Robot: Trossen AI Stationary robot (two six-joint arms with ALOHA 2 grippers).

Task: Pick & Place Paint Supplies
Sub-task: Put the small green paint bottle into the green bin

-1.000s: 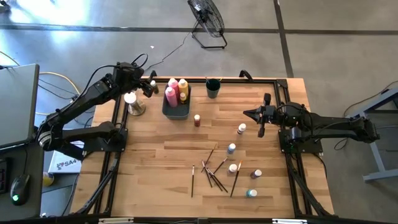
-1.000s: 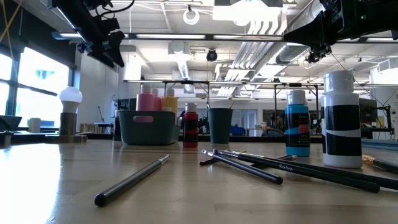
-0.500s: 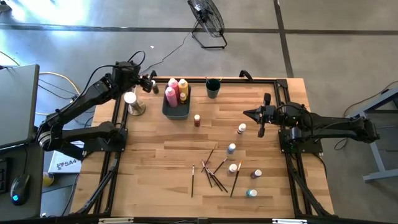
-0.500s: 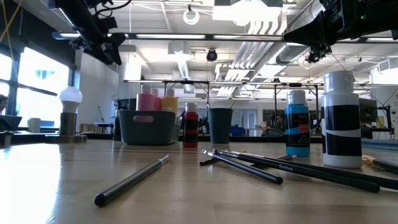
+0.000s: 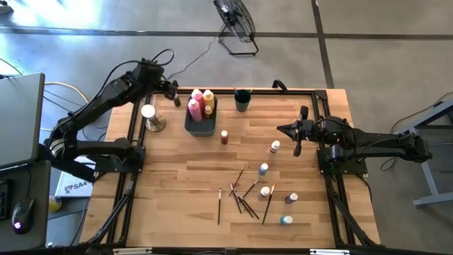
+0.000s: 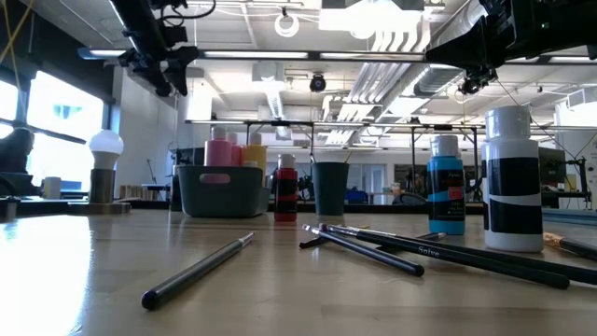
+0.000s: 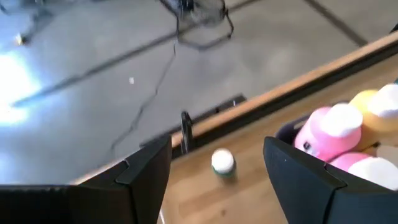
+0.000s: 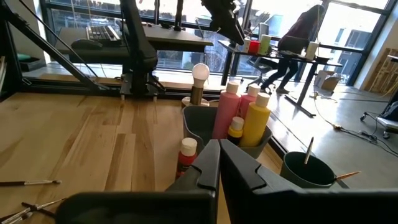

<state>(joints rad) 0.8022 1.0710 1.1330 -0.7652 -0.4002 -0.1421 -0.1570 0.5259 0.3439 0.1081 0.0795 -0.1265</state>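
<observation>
While left claw hangs open at 10 o'clock w/ nothing held, descending blind could topple bottles in bin; right claw shut, idle.

White knob on tan base sits below the left gripper. Floor fan stands well beyond it. Person at far desk.
</observation>
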